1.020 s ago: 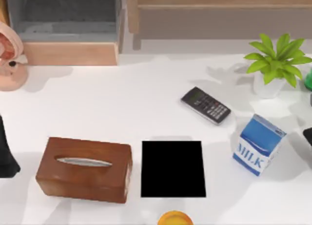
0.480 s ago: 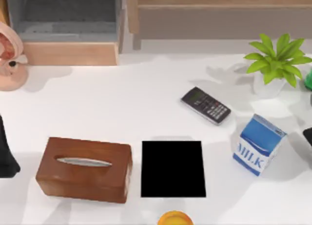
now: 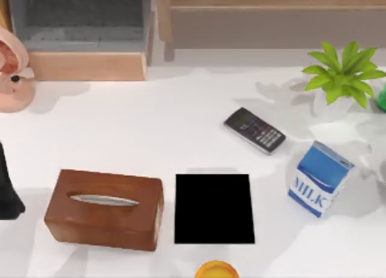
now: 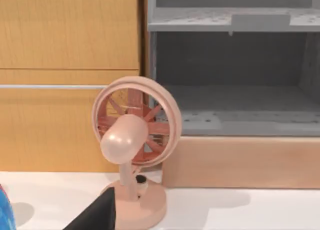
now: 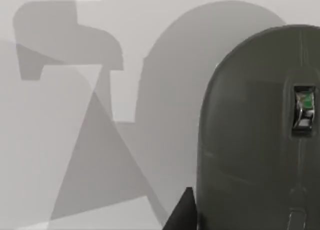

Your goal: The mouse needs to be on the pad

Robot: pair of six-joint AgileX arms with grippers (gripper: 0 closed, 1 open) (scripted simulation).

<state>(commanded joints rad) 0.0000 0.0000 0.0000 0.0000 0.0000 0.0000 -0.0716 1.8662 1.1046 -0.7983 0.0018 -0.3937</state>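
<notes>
The dark grey mouse [image 5: 260,135] is held in my right claw above the white table [image 3: 151,127], apart from the pad [image 3: 214,208]. Whether the left claw is open, I cannot tell.

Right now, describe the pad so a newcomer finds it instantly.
Start at the brown tissue box near the table's front edge. Immediately to its right lies the pad, flat on the table. Unlike the keyed handset farther back, it is a plain matte black rectangle.
</notes>
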